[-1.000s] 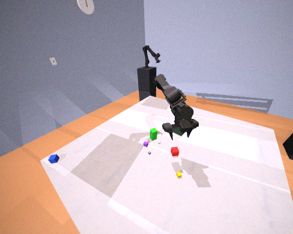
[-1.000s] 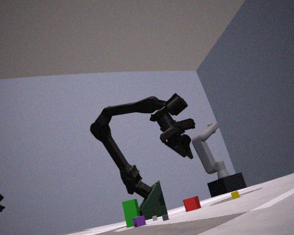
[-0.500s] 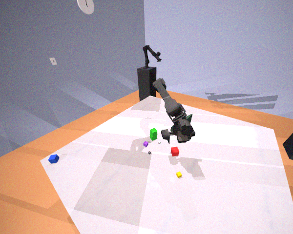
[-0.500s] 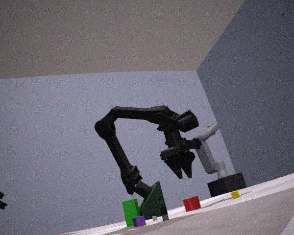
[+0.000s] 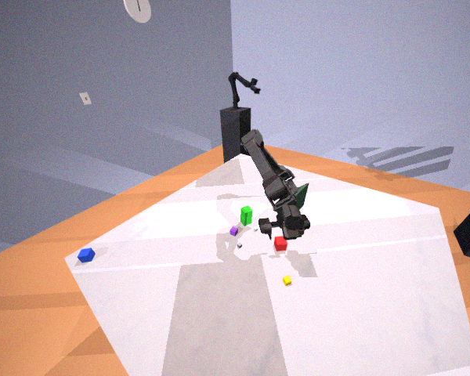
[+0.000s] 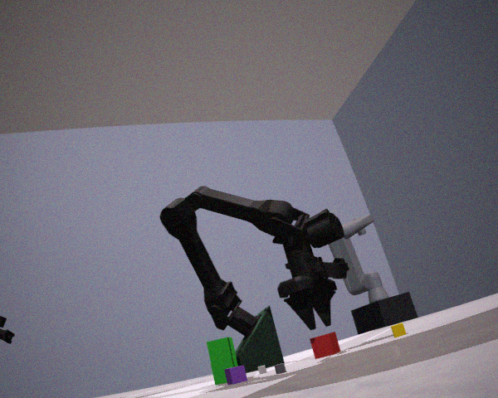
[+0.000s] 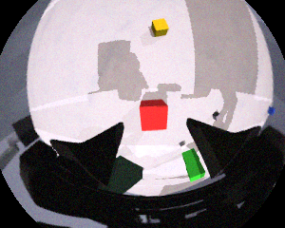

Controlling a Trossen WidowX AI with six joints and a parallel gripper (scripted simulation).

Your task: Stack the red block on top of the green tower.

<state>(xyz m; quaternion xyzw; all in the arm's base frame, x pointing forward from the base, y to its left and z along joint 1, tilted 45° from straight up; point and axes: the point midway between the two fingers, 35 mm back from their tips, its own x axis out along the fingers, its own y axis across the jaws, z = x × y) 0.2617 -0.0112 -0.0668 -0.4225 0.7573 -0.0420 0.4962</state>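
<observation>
Fig. legend. Gripper hangs w/ fingers spread wide and nothing between them, tips pointing down at the worktop. The red block sits on the worktop directly under the gripper, a clear gap of air separating tips from its top face in the exterior view. In the wrist view the red block lies centred betw. the two dark fingers, slightly ahead of the tips; its sides look roughly square to the finger line, so little wrist turn seems needed. The block is near-cubic, no long axis to favour.

Relation that governs the coming move: block is straight below the gripper, so approach is judged a plain vertical descent, then closing on two opposite faces.

Green tower stands upright, beside the arm's dark green base wedge and well apart from the red block, on the far side of the wedge from it in the exterior view. A purple cube lies just beside the tower's foot; yellow cube lies beyond the red block, away from the tower. Blue cube lies far off, irrelevant.

Stage, as judged: pre-grasp; block not yet lifted, tower untouched.
</observation>
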